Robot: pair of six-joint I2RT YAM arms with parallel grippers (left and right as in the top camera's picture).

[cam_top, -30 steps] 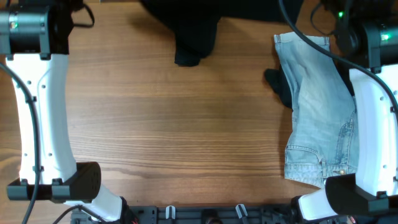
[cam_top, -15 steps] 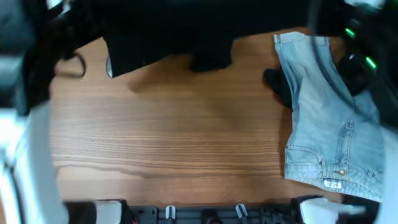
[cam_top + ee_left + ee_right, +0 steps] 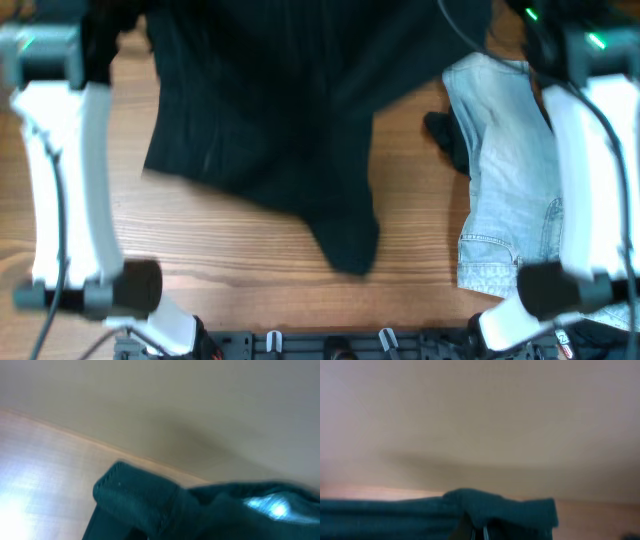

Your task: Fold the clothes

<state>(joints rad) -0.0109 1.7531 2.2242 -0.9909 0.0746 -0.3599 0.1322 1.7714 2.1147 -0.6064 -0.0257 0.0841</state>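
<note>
A large black garment [image 3: 270,110] hangs spread over the middle of the table, its top edge stretched between my two arms and a narrow end dangling near the front. In the left wrist view the dark cloth [image 3: 150,505] covers the jaws, so the left fingers are hidden. In the right wrist view the cloth [image 3: 505,507] is bunched over my right gripper [image 3: 479,534], which is pinched on it. Both grippers are hidden in the overhead view.
Light blue denim shorts [image 3: 520,190] lie folded along the right side of the wooden table [image 3: 230,260]. A small black piece of cloth [image 3: 447,140] sticks out from their left edge. The white arms stand at the left [image 3: 60,180] and right [image 3: 590,170] edges.
The black garment has been pulled from the far edge forward over the table; it now covers the middle and reaches near the front edge. Both arms moved with it.
</note>
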